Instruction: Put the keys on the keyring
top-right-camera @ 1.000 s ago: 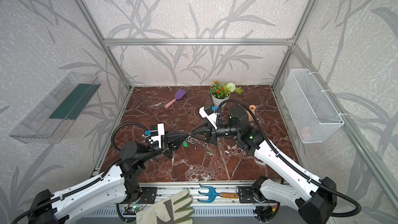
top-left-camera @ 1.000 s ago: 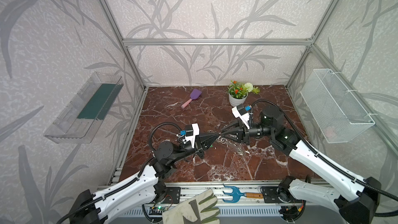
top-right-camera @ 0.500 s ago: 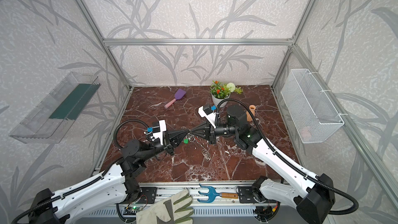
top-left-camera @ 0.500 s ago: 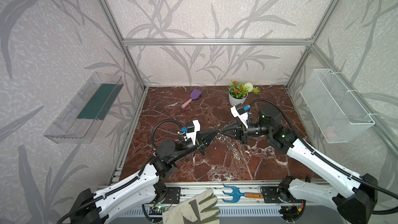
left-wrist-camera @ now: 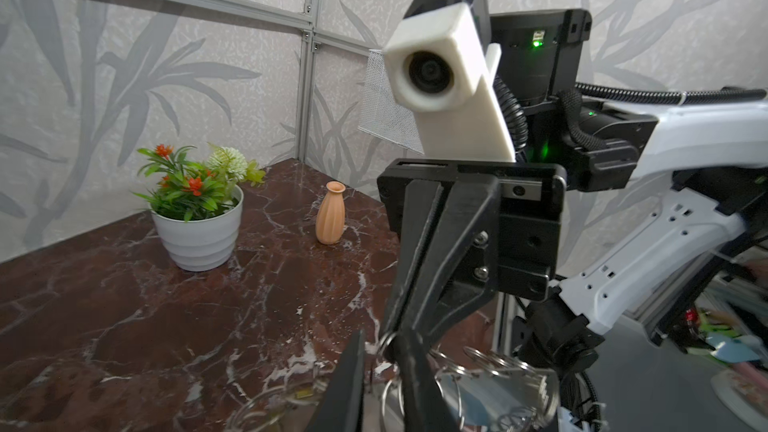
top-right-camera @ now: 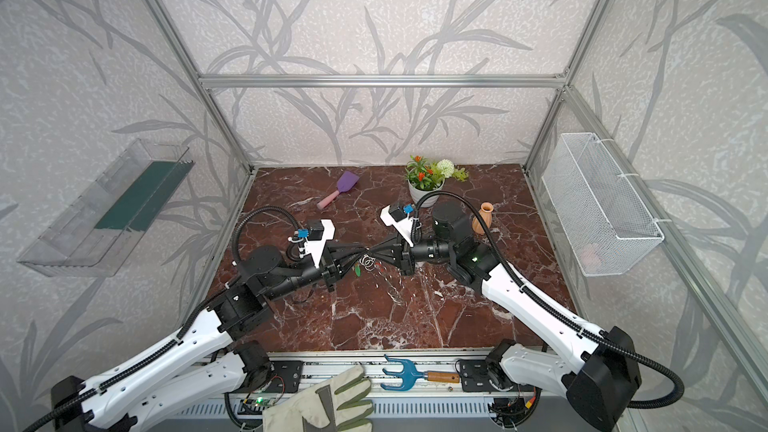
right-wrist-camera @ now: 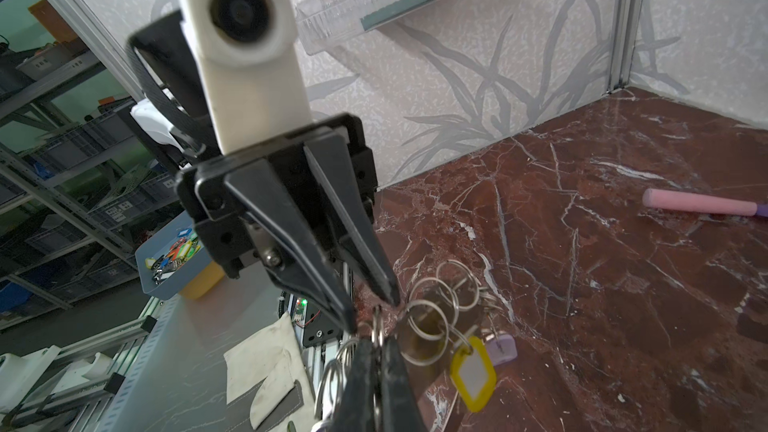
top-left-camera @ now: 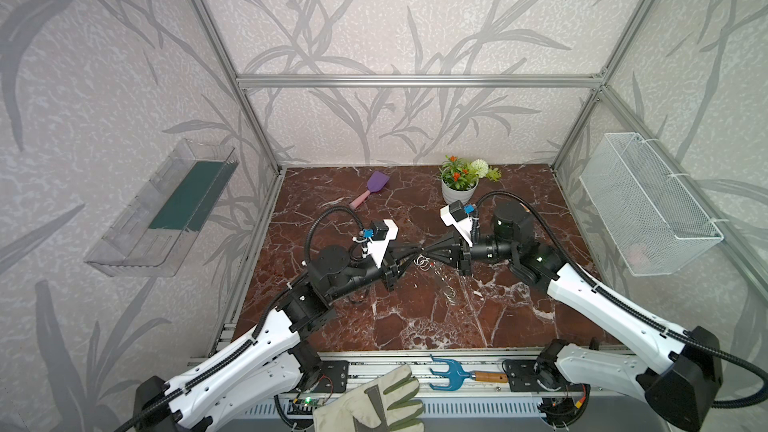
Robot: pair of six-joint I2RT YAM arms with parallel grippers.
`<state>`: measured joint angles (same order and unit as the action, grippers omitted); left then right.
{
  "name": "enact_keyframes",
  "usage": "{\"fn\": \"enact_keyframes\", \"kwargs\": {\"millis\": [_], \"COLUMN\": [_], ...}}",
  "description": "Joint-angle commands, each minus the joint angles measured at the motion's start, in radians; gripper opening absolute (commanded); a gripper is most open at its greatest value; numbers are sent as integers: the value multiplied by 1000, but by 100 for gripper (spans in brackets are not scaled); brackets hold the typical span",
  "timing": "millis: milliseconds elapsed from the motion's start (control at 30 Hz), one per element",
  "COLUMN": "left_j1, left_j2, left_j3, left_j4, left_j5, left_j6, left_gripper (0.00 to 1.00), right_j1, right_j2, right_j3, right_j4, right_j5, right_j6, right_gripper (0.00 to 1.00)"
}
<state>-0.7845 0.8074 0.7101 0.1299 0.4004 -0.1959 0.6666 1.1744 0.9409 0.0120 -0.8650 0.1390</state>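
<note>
So in both top views we've got the left gripper (top-left-camera: 413,252) and the right gripper (top-left-camera: 430,249) meeting nose to nose above the middle of the marble table (top-left-camera: 415,317). The keyring (top-left-camera: 424,261) hangs right where they meet, its string of silver rings trailing down toward the tabletop, though we can't tell if the low end touches. In a top view a green key tag (top-right-camera: 356,270) dangles just under the left gripper's tips. From the left wrist camera we see the right gripper (left-wrist-camera: 395,338) pinched tight on one silver ring, while the left gripper's own fingers (left-wrist-camera: 349,384) stand a bit apart, clamping nothing we can make out, and the keyring (left-wrist-camera: 498,376) droops below. Right wrist camera, same story: right fingers (right-wrist-camera: 395,388) clamped on a ring, left gripper (right-wrist-camera: 368,309) slightly parted, and a yellow key tag (right-wrist-camera: 473,371) and a lilac key tag (right-wrist-camera: 500,349) hang off the keyring's rings.
</note>
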Motion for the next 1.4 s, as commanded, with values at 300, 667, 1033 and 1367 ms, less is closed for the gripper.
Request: {"fn": "enact_keyframes", "kwargs": {"millis": [300,667,1033,1367], "left_j1": [187,221,208,192], "left_j2": [56,361,391,431], "left_j3": [335,653,639,648], "left_j4": [-678,-1067,-1018,-944], "left_j5": [366,543,522,493], "left_j6": [349,633,683,692], "left_gripper": [41,50,45,48], "right_j1": [4,4,5,12], "right_j2": [-4,-12,-10,-18], "right_j3": [33,38,28,20], "right_j4": [-67,-64,-27,-26], "right_j5": [-40,-106,-154,-161], "right_j6": [-87,-82,-54,-48], "right_gripper": [0,0,0,0]}}
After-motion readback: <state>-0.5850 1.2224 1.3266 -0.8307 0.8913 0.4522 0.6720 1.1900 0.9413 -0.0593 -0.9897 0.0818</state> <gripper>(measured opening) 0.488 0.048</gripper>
